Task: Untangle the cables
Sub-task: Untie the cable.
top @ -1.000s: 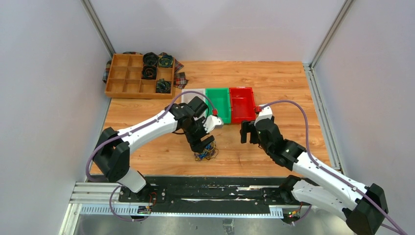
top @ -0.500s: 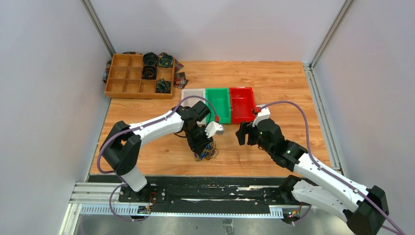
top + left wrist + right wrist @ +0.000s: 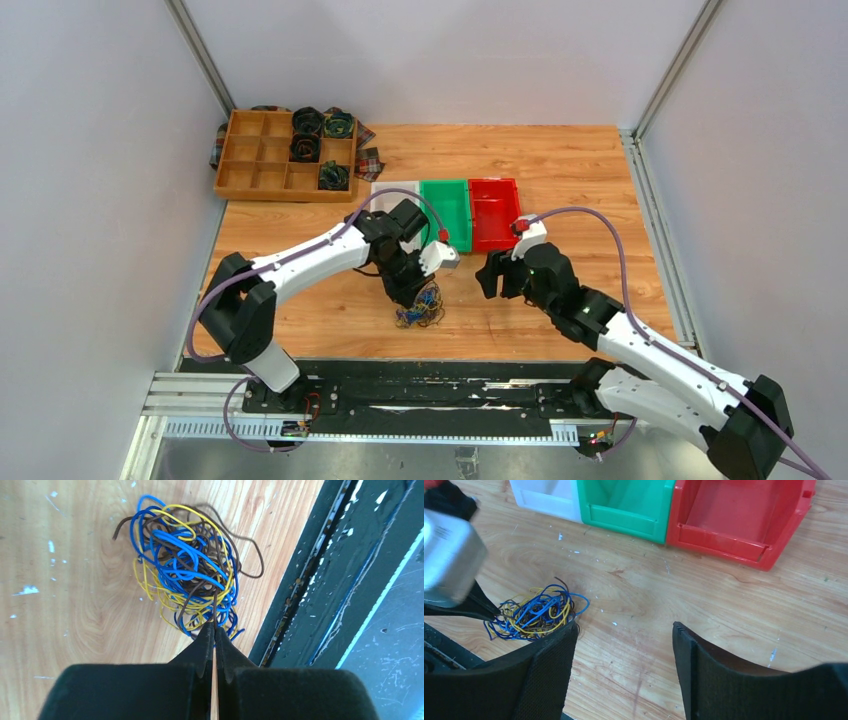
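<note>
Cables [image 3: 185, 575]: thin, glossy, flexible wires in blue, yellow and brown, knotted into one loose, roundish clump with no clear long axis; loops and ends stray all ways. Lies on the grained wooden desk [image 3: 560, 170], close to its near edge, about midway along. Left gripper [image 3: 214, 630] clenched on one brown strand. Right gripper [image 3: 624, 665] spread, holding nothing, apart from the clump.
</note>
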Action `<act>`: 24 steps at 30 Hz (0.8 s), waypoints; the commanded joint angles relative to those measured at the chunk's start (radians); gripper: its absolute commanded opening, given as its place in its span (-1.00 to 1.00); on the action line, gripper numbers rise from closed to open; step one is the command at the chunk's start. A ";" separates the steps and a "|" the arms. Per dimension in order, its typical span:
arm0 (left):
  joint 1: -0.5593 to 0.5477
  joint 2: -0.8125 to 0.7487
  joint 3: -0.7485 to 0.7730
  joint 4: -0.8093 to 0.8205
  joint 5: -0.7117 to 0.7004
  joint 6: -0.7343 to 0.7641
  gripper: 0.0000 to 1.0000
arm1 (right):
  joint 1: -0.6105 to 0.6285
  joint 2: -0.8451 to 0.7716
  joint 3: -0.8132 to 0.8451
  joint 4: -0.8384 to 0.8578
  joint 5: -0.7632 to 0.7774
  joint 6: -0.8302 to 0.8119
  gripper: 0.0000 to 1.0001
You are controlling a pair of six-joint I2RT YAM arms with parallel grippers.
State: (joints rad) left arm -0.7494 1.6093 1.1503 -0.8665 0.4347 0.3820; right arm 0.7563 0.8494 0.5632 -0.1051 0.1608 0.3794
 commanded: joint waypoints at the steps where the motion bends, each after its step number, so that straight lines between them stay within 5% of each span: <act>1: 0.002 -0.066 0.079 -0.051 0.038 -0.035 -0.99 | -0.008 0.022 -0.018 0.063 -0.039 0.020 0.43; 5: 0.007 -0.098 0.109 -0.079 0.039 -0.072 -0.99 | -0.005 0.037 -0.012 0.098 -0.097 0.030 0.68; 24: 0.036 -0.177 0.148 -0.085 0.203 -0.130 -0.99 | 0.137 0.195 0.057 0.317 -0.187 0.046 0.70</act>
State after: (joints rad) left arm -0.7193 1.4792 1.2587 -0.9432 0.5678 0.2607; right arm 0.8639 1.0096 0.5812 0.1242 0.0086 0.4091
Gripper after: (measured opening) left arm 0.014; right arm 0.852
